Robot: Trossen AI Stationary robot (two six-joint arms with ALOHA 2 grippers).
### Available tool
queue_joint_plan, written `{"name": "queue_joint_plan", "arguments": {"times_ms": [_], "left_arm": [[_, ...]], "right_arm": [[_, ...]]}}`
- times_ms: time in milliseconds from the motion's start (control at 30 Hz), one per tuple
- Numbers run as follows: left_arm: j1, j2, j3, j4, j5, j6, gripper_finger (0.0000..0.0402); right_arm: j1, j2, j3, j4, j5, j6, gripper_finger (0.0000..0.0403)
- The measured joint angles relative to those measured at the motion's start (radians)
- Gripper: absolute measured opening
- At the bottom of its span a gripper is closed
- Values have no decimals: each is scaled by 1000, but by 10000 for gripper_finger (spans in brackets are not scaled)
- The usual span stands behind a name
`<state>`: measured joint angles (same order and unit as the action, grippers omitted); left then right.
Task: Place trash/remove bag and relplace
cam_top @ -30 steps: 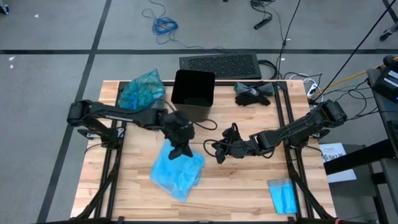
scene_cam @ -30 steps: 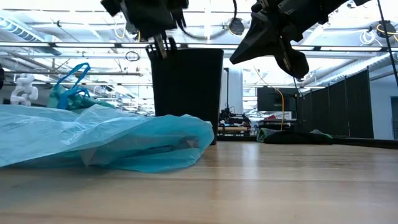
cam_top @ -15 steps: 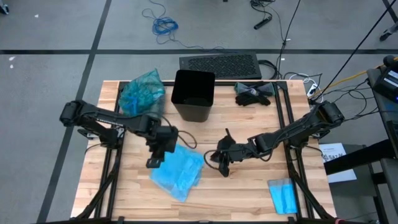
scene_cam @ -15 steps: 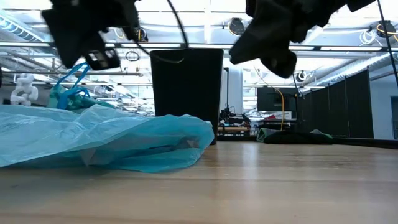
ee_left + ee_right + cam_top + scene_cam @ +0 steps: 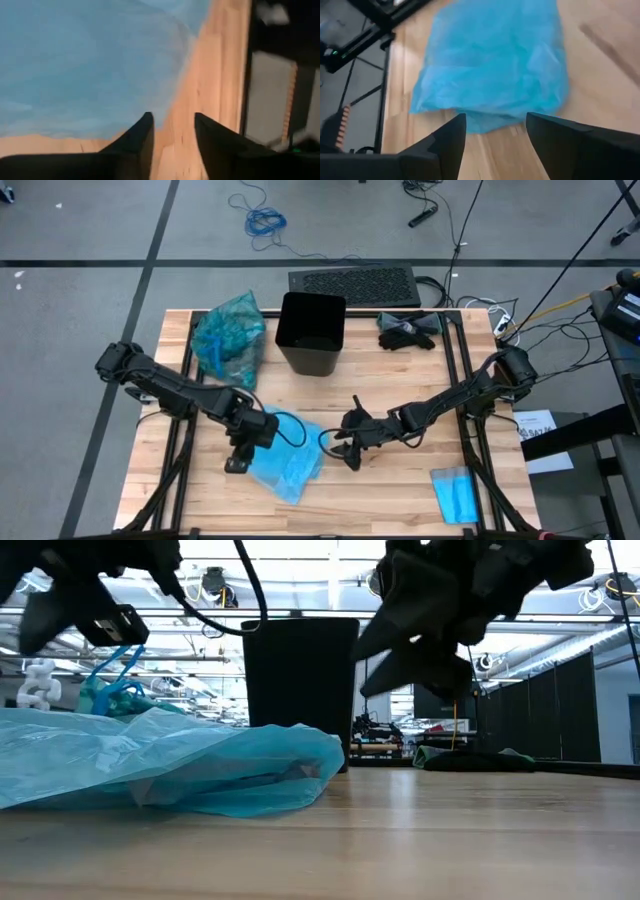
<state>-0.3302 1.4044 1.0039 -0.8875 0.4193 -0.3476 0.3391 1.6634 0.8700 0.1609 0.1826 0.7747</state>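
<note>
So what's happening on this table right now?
Both arms hover over the light blue bag lying flat on the table, one at each side. The left hand and right hand are open and hold nothing. The black bin stands unlined, with the dark teal bag bunched beside it.

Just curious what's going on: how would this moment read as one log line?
left gripper: open, at sky-blue bag edge | right gripper: open, beside it | bin: unlined

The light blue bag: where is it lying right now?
In the high view the light blue bag lies flat on the table, between the left gripper and right gripper, nearer than the black bin.
</note>
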Motion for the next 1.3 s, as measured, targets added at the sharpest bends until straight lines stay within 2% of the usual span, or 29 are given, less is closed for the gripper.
{"name": "queue_joint_plan", "arguments": {"times_ms": [100, 267, 500, 633, 733, 833, 1000, 1200, 1300], "left_arm": [[0, 0, 0, -7, -78, -182, 176], [-17, 0, 0, 3, -164, -471, 217], [-81, 0, -25, 118, -329, -916, 226], [-134, 0, -107, 242, -418, -1172, 226], [-170, 0, -152, 260, -430, -1293, 226], [-184, -1, -151, 247, -446, -1346, 226], [-203, -12, -127, 252, -452, -1356, 226], [-225, -15, -116, 71, -429, -1429, 226], [-241, -23, -105, 51, -450, -1435, 226]], "right_arm": [[-10, -9, 0, -51, -5, 122, 199], [-12, -72, 0, -114, -7, 112, 185], [-11, -162, 1, -410, -13, 12, 161], [10, -216, 0, -484, -29, -26, 155], [32, -260, 0, -534, 3, -36, 155], [53, -300, 0, -601, 54, -45, 155], [56, -329, 0, -676, 81, -62, 155], [56, -330, 0, -707, 106, -67, 155], [53, -330, 0, -713, 108, -82, 155]]}}
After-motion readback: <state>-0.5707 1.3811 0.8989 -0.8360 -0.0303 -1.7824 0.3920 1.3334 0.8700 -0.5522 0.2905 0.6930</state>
